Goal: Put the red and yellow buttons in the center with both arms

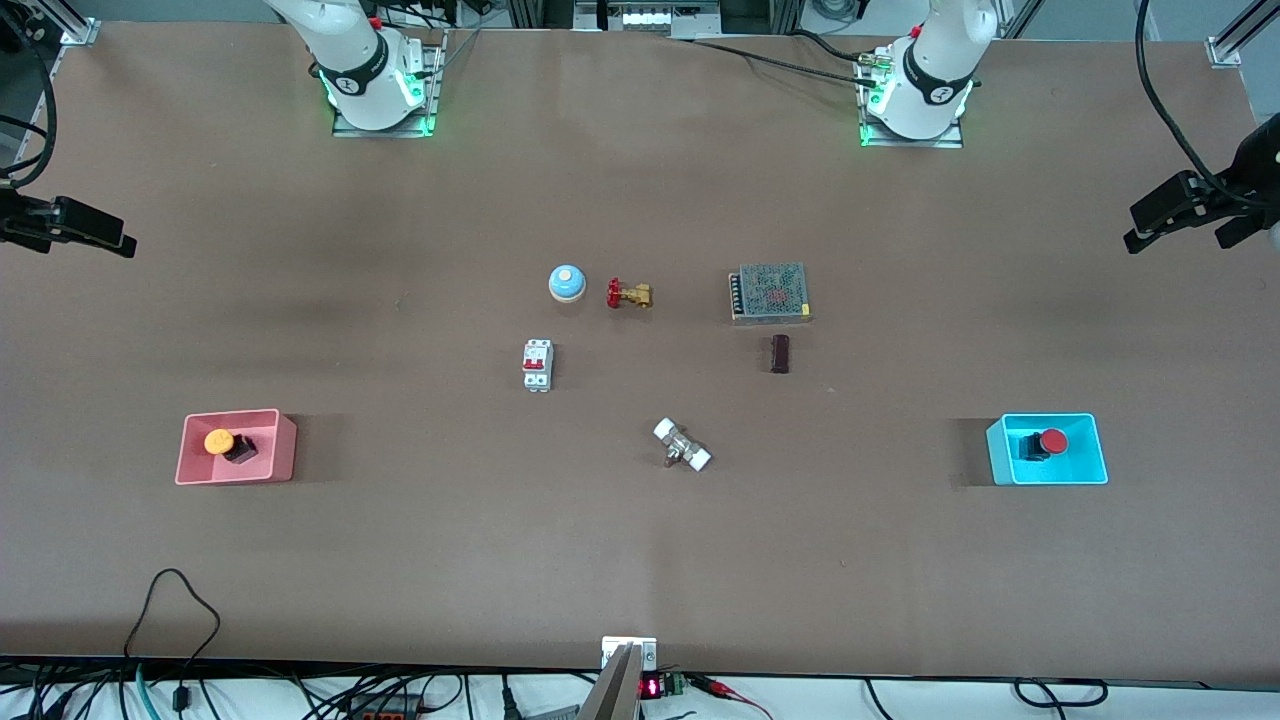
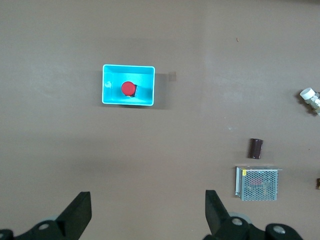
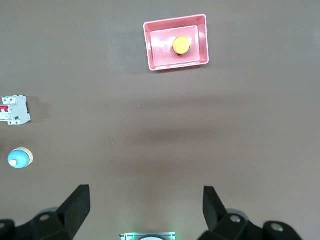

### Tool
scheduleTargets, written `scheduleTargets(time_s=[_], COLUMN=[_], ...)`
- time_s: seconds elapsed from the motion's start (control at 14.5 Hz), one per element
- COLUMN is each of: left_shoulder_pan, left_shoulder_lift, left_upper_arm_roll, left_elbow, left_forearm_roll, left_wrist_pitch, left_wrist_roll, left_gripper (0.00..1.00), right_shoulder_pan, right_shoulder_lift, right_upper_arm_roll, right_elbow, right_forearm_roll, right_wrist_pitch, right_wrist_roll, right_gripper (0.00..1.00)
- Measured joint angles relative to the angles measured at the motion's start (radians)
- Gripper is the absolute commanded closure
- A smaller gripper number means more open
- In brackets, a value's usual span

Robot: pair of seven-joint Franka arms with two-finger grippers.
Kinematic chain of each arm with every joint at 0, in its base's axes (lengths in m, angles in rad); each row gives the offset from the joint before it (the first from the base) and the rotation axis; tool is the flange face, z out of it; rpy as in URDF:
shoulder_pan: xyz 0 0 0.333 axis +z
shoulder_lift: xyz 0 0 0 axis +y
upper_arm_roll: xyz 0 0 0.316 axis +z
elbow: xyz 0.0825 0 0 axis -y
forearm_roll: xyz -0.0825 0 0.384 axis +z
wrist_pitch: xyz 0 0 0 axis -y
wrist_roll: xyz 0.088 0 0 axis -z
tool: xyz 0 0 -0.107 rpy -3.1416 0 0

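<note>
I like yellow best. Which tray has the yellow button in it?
The pink tray holds the yellow button; the light-blue tray has the red button.

Matte brown tabletop (image 1: 400, 560), perforated metal box (image 1: 770, 292), glossy plastic trays (image 1: 270, 470)

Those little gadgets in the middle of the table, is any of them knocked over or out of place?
Mostly tidy. The white-capped fitting lies at a slant, unlike the squarely set breaker and mesh-topped box. The yellow button in the pink tray stands upright; the red button sits in the blue tray. Nothing spilled or broken.
</note>
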Motion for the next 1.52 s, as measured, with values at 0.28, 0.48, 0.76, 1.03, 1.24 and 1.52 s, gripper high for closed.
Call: scheduleTargets(time_s=[0.28,0.48,0.76,1.03,1.24,1.52], left_shoulder_pan=[-0.001,-0.005,-0.004,0.016,0.035,0.065], left_shoulder_lift=[0.000,0.001,0.033,0.132,0.218,0.325], left_upper_arm_roll=[-0.001,-0.001,0.000,0.005,0.007,0.009], left_elbow=[0.000,0.000,-0.007,-0.012,-0.014,-0.017], left_forearm_roll=[0.000,0.000,0.000,0.000,0.009,0.032], left_wrist_pitch=[0.000,0.000,0.015,0.109,0.176,0.274], left_wrist_roll=[-0.036,-0.036,-0.019,0.003,0.020,0.059], left_gripper=[0.00,0.00,0.00,0.00,0.00,0.00], right_shoulder_pan=[0.000,0.000,-0.010,-0.032,-0.040,-0.049], right_shoulder_lift=[-0.001,0.002,0.074,0.203,0.303,0.435], right_upper_arm_roll=[0.000,-0.001,-0.011,-0.015,-0.015,-0.016], right_elbow=[0.000,-0.003,-0.019,-0.023,-0.021,-0.021], right_forearm_roll=[0.000,0.000,-0.002,-0.031,-0.034,-0.035], right_wrist_pitch=[-0.002,0.000,0.089,0.246,0.366,0.522], right_wrist_roll=[0.000,0.000,0.000,-0.017,-0.041,-0.088], right_gripper=[0.00,0.00,0.00,0.00,0.00,0.00])
